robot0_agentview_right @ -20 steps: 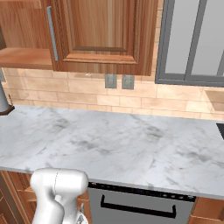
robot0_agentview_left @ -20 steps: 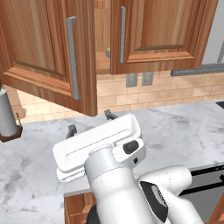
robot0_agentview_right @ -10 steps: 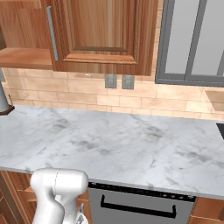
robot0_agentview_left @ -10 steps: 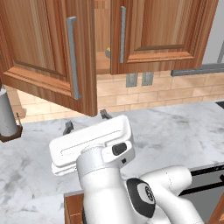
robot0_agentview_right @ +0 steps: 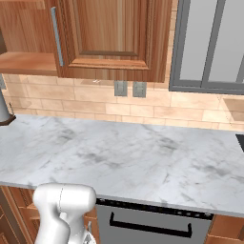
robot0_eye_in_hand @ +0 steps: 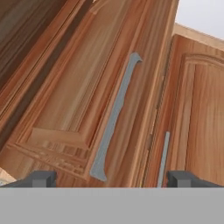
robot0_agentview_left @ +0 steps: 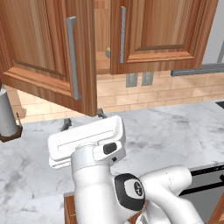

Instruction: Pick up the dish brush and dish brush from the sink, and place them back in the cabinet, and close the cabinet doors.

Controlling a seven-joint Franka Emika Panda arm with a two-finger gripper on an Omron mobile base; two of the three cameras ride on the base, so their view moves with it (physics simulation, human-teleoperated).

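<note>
Tool (robot0_agentview_left: 83, 120) wide open, empty, raised over the tabletop's (robot0_agentview_left: 175, 127) near edge, facing the left cabinet door (robot0_agentview_left: 48, 48), which is swung out; right door (robot0_agentview_left: 162, 30) nearly shut. Poss. a dish brush (robot0_agentview_left: 107, 49) inside the cabinet, too small to tell. Risk: tool clips the door edge or slips off the handle (robot0_eye_in_hand: 114, 118) w/ an off-centre approach.

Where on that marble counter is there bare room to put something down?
The counter is bare from the brick wall to its front edge, widest right of the arm. It is tighter at the left: the open gripper hangs just under the swung-out cabinet door, beside a grey cylinder.
</note>
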